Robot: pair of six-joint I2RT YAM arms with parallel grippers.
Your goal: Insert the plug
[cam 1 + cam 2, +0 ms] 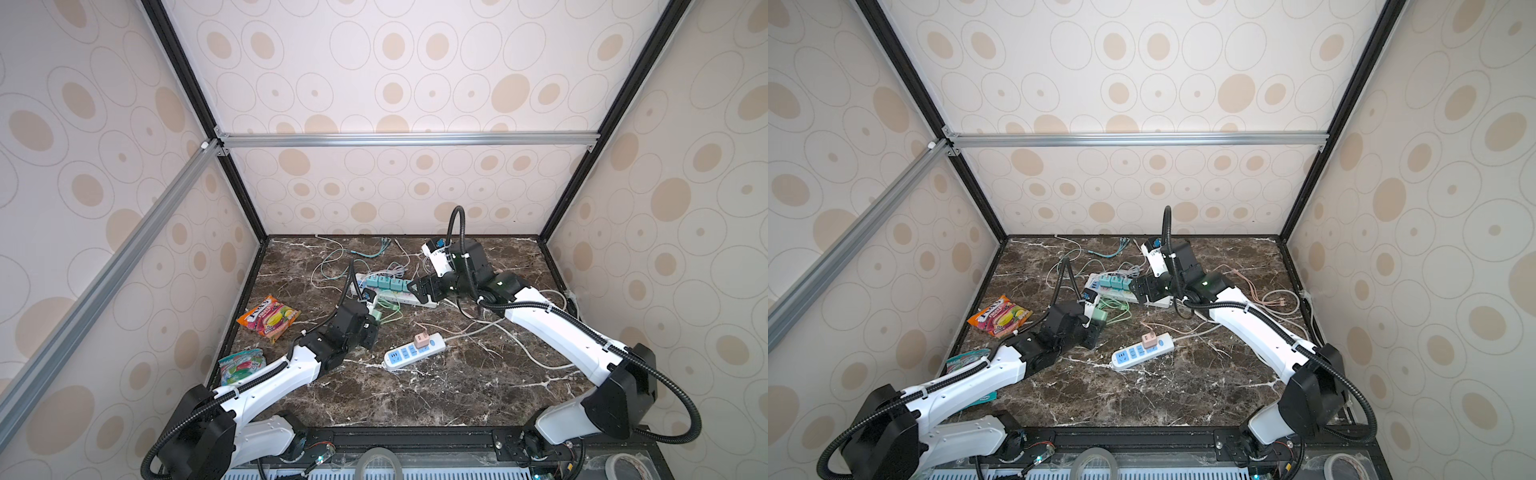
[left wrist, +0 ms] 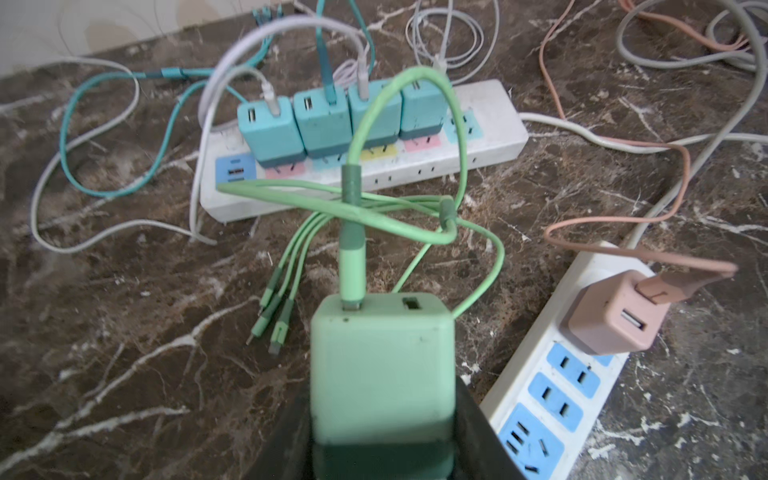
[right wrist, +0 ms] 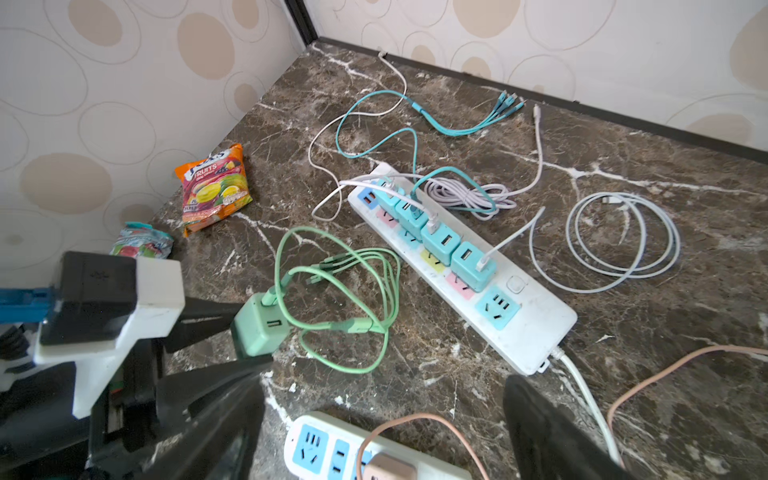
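My left gripper (image 2: 380, 419) is shut on a mint-green cube plug (image 2: 380, 361); its green cable (image 2: 399, 216) loops away in front. In both top views the plug (image 1: 375, 317) (image 1: 1099, 316) is held just in front of the left end of a long white power strip (image 1: 401, 297) that carries several teal chargers (image 2: 324, 120). A short white strip with blue sockets (image 2: 552, 386) (image 1: 409, 352) lies to the right of the plug, with a pink charger (image 2: 609, 322) in it. My right gripper (image 3: 382, 419) (image 1: 419, 291) is open and empty, near the long strip's right end.
An orange snack bag (image 1: 268, 318) and a teal one (image 1: 241, 368) lie at the left edge. Teal, white and pink cables (image 3: 623, 241) sprawl behind and to the right of the long strip. Walls enclose three sides of the marble table (image 1: 436, 395).
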